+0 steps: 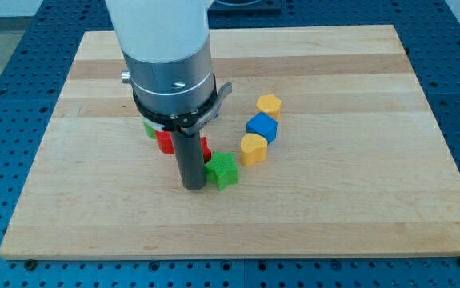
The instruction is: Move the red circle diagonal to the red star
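My tip [193, 186] rests on the wooden board [334, 200] just left of the green star [222, 170], touching or nearly touching it. A red block [164, 142] shows left of the rod, and another red block [205, 149] peeks out on the rod's right; the rod and arm hide most of both, so I cannot tell which is the circle and which the star. A bit of a green block [148, 128] shows under the arm's flange at the left.
A yellow block [269, 105], a blue block [262, 127] and a yellow block [254, 148] form a short line right of the rod. The large white and black arm body [166, 56] covers the board's upper left middle.
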You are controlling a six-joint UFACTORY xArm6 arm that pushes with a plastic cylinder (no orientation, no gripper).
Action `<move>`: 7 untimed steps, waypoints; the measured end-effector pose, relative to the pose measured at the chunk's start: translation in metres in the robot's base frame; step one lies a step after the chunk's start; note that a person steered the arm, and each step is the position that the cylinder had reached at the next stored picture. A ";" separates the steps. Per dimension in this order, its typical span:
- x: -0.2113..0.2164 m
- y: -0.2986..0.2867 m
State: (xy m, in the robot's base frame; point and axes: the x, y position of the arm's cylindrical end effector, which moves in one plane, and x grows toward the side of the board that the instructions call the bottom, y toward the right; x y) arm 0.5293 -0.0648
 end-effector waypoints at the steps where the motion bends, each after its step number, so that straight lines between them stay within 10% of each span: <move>1: 0.000 -0.001; 7: -0.022 -0.011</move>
State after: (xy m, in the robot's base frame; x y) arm 0.5070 -0.0755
